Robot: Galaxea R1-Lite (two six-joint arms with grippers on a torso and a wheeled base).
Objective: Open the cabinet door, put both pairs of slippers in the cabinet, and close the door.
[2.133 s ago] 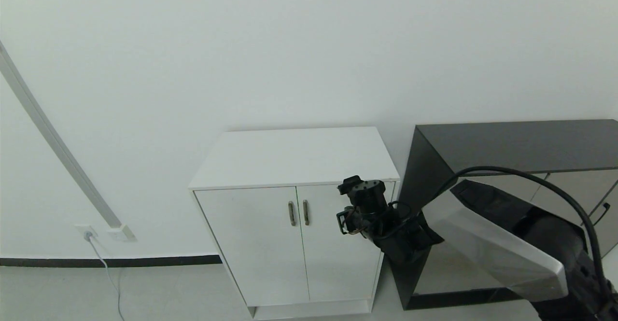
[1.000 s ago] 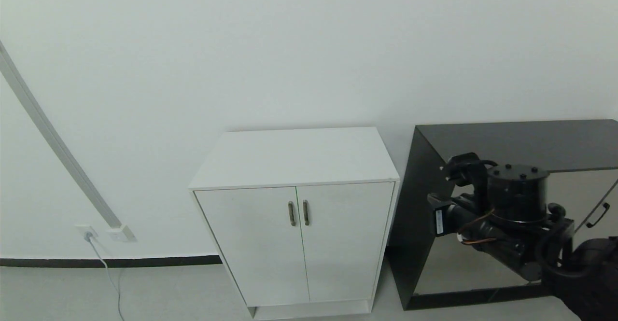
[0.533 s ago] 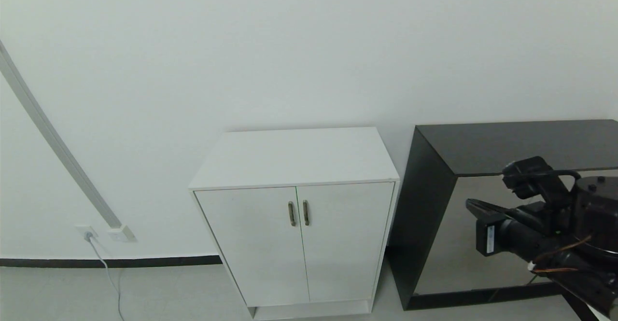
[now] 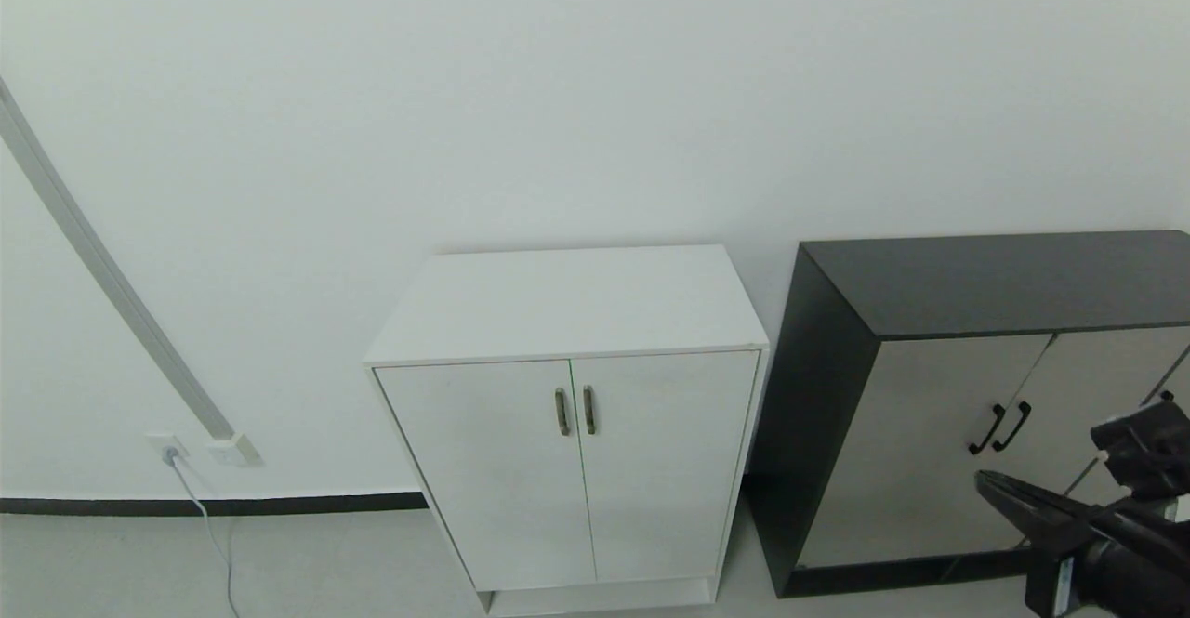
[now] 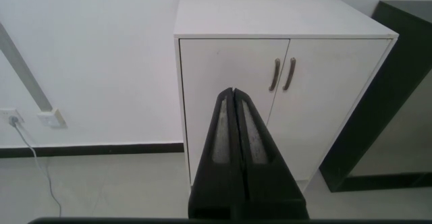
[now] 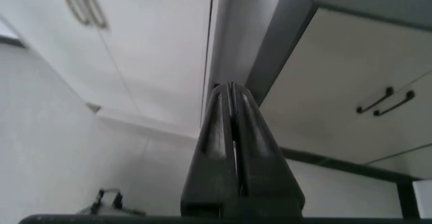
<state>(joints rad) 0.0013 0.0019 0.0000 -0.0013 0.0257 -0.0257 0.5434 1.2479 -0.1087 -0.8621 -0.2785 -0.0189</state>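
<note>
The white cabinet [image 4: 567, 307] stands against the wall with both doors closed, its two handles [image 4: 575, 411] side by side at the middle. My right gripper [image 4: 985, 482] is low at the right, in front of the black cabinet and well clear of the white one. In the right wrist view its fingers [image 6: 231, 89] are pressed together, empty, with the white cabinet [image 6: 155, 55] off to one side. My left gripper [image 5: 233, 92] is shut and empty, held back from the white cabinet's left door [image 5: 223, 69].
A black cabinet [image 4: 930, 283] with mirrored doors and dark handles [image 4: 997, 427] stands right beside the white one. On the wall to the left are a socket with a cable [image 4: 172, 455] and a slanted conduit [image 4: 93, 256]. Grey floor lies in front.
My right arm has swung from in front of the white cabinet's right door over to the right and up, ending before the black cabinet. The doors stay closed.
</note>
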